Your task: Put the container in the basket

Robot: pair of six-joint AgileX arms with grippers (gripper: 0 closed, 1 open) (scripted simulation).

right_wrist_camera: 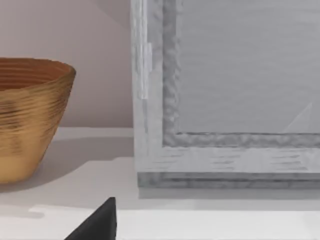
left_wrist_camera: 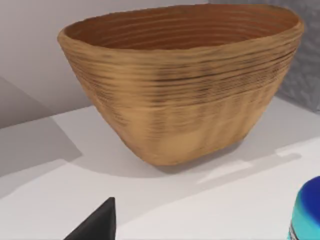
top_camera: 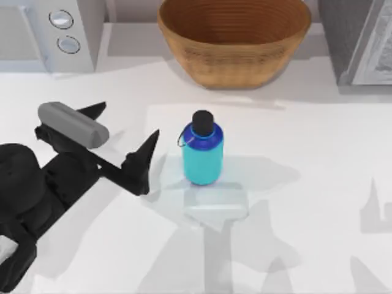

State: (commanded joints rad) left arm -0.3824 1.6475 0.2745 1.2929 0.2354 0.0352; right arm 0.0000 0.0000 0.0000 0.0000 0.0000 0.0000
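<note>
**benchrat:** So where's everything sitting in this one?

**wicker_fan:** The container (top_camera: 202, 149) stands upright on the white table (top_camera: 306, 245), roughly in the middle of the top view. Turquoise body, dark blue shoulder, black cap (top_camera: 203, 119) on top, and a thin loop strap hanging off the neck on its left side. The basket (top_camera: 234, 38) is behind it at the far edge of the table, well apart from the bottle, with its opening facing up.

**benchrat:** And the arms?

**wicker_fan:** The left gripper (top_camera: 125, 131) is out over the table on the left side, just beside the container but not touching it. Its 2 fingers are spread wide: 1 dark fingertip (top_camera: 147, 150) points toward the bottle with a small gap left, the other is further back by the grey wrist block (top_camera: 72, 125). Nothing between them. In the left wrist view the basket (left_wrist_camera: 182, 85) sits right ahead, and a sliver of the container (left_wrist_camera: 307, 210) peeks in at the edge.

**benchrat:** Right arm?

**wicker_fan:** It's parked. Its wrist view looks at a grey boxy appliance (right_wrist_camera: 225, 95) with the basket (right_wrist_camera: 27, 115) next to it. 1 dark fingertip (right_wrist_camera: 97, 222) pokes in, so whether that hand is spread or closed can't be told.

**benchrat:** Other clutter?

**wicker_fan:** A grey appliance with 2 round knobs (top_camera: 64, 30) at the far left corner, another grey box (top_camera: 361, 40) at the far right.
</note>
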